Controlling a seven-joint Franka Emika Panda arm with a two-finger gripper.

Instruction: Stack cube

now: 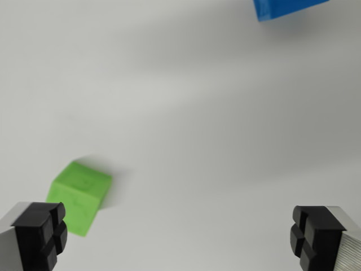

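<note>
- The green cube lay on the white surface, low in the wrist view's left, close to the camera.
- It sat turned at an angle, one corner pointing toward the near edge, with its lighter top face and two darker side faces showing.
- Its outline was slightly blurred, with a faint smear along its far and right sides.
- The blue cube lay at the far side, toward the wrist view's right, cut off by the top edge so that only its lower part showed.
- The two cubes were well apart, with bare surface between them.
- The tool was released, its two fingers spread wide and nothing held between them.
- The left finger, a black ridged pad on a grey body, stood in the near left corner, just beside the green cube's near left edge; whether it touched the cube could not be told.
- The right finger, of the same make, stood in the near right corner, well apart from both cubes.
- The green cube lay mostly within the gap between the fingers, toward its left side.
- A soft grey shadow ran across the surface in the far part of the view.
</note>
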